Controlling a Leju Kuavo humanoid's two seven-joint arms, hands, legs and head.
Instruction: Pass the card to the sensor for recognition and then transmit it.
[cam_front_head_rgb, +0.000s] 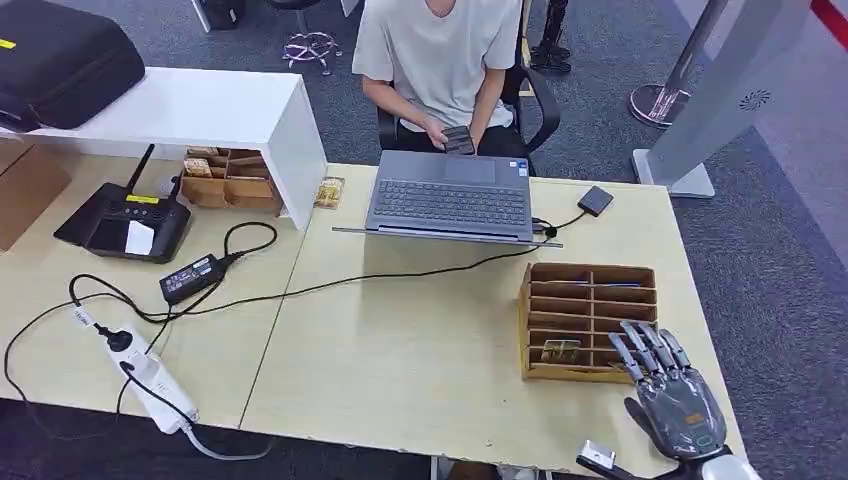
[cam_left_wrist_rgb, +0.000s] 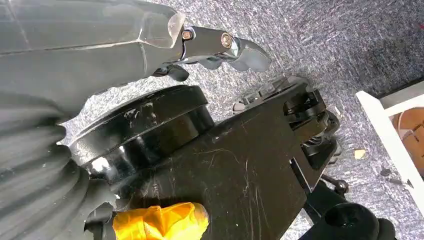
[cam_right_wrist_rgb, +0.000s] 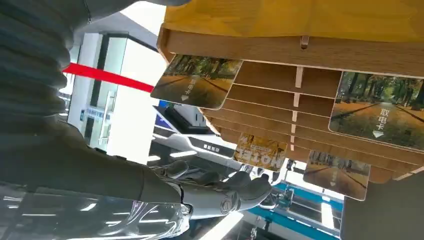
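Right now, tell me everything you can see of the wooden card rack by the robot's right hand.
The wooden card rack is a light brown slotted box, looking like thin plywood, with two columns of narrow compartments split by a central divider. It sits flat on the pale table near its right edge, in front of the laptop. Cards with autumn-tree prints stand out of several slots in the right wrist view; one gold card shows in a near slot. The right hand hovers at its near right corner, fingers spread; contact cannot be told.

On the tabletop (cam_front_head_rgb: 420, 350), the slotted card rack (cam_front_head_rgb: 588, 320) sits at the right, a card (cam_front_head_rgb: 561, 350) in a near slot. The laptop (cam_front_head_rgb: 450, 195) lies behind it; the sensor (cam_front_head_rgb: 125, 222) just right of the laptop. The right hand (cam_front_head_rgb: 672, 395) is just before the rack.
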